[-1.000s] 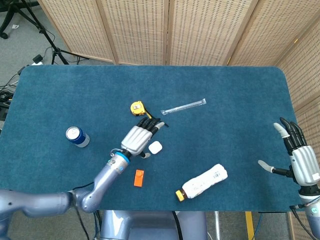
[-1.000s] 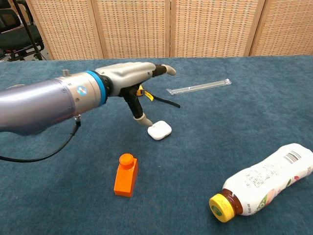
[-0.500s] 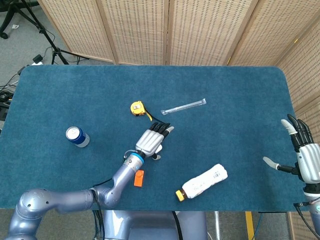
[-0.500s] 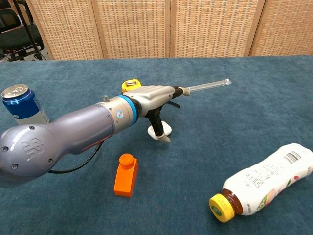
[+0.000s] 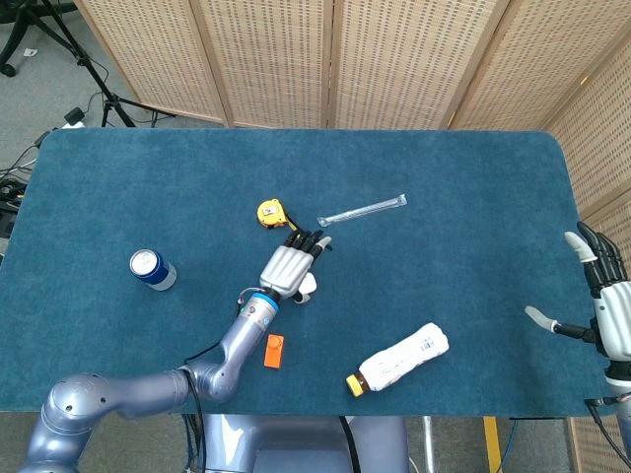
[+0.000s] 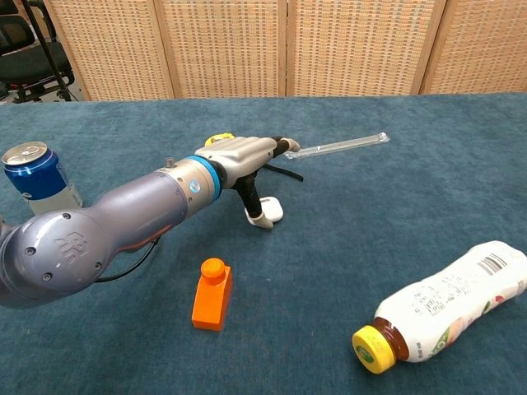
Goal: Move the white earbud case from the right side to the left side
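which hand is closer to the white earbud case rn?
Left. The left hand sits right over the white earbud case, its thumb down against it. The right hand is far off at the table's right edge, open, holding nothing.

From the head view we look steeply down over the whole bench (image 5: pixel 473 197). From the chest view we look low and near across it toward the screens, and both share its middle.
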`<state>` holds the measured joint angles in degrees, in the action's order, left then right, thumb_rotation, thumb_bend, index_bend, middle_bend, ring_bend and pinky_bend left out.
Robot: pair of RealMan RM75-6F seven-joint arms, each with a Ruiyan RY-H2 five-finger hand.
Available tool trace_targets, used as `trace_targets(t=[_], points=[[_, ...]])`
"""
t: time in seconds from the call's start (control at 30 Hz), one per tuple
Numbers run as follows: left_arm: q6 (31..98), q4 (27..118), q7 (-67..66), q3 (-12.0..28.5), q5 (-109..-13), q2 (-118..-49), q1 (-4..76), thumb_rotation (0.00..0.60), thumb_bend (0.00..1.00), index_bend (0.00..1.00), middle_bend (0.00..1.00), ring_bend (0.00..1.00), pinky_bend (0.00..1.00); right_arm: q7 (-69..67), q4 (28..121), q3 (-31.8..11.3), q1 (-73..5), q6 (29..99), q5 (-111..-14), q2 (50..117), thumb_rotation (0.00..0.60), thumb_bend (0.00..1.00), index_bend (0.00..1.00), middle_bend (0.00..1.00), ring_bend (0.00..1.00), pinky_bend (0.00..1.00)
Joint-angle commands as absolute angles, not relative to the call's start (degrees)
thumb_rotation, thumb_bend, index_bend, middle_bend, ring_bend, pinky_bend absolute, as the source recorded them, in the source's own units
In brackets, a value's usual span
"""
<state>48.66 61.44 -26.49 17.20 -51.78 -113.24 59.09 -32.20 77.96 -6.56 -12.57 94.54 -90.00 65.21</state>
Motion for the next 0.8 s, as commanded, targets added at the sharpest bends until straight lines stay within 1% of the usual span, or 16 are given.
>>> trace_targets(t=[0.03,0.17,0.27,0.37,0.43,0.53,0.6,0.67,0.8], points=[[48.44,60.97,-26.13,17.24,-51.54,-113.12,58.83,0.600,0.07,0.07,0.00,0.00,0.00,-32.20,78.00,-6.69,-12.51,94.43,-90.00,65.18,0.600,0.00,0.00,0.00,0.00,0.00],[48.61,60.91,-26.29,16.85,-51.67,-112.72,58.39,0.600,0.08,0.13,0.00,0.00,0.00,-32.60,78.10,-6.94,-12.37,94.32,-90.06,65.05,0.600,0.00,0.00,0.00,0.00,0.00],[48.69,61.46,-26.46,16.68,-51.64,-112.34,58.12,0.600,0.10,0.18,0.00,0.00,0.00,-32.94,78.14,-7.10,-12.23,94.38,-90.12,64.95,0.600,0.00,0.00,0.00,0.00,0.00],[48.82,61.95,-26.83,16.58,-51.48,-112.08,57.96,0.600,0.15,0.27,0.00,0.00,0.00,-33.11,78.17,-7.24,-12.07,94.55,-90.21,64.87,0.600,0.00,0.00,0.00,0.00,0.00],[48.72,62.18,-27.17,16.49,-51.23,-111.98,57.92,0.600,0.18,0.37,0.00,0.00,0.00,-33.15,78.21,-7.31,-11.99,94.60,-90.28,64.85,0.600,0.00,0.00,0.00,0.00,0.00],[48.62,62.38,-28.15,16.18,-50.73,-111.91,57.91,0.600,0.22,0.43,0.00,0.00,0.00,-33.26,78.27,-7.45,-11.90,94.59,-90.33,64.80,0.600,0.00,0.00,0.00,0.00,0.00],[49.04,62.37,-28.47,16.06,-50.92,-111.96,57.88,0.600,0.29,0.51,0.00,0.00,0.00,-33.32,78.27,-7.52,-11.88,94.52,-90.40,64.78,0.600,0.00,0.00,0.00,0.00,0.00],[49.43,62.31,-28.42,15.90,-51.29,-111.97,57.71,0.600,0.33,0.55,0.00,0.00,0.00,-33.40,78.29,-7.62,-11.85,94.45,-90.42,64.77,0.600,0.00,0.00,0.00,0.00,0.00],[49.91,62.82,-29.22,15.76,-51.13,-111.37,57.41,0.600,0.34,0.58,0.00,0.00,0.00,-33.66,78.29,-7.76,-11.79,94.29,-90.43,64.73,0.600,0.00,0.00,0.00,0.00,0.00]])
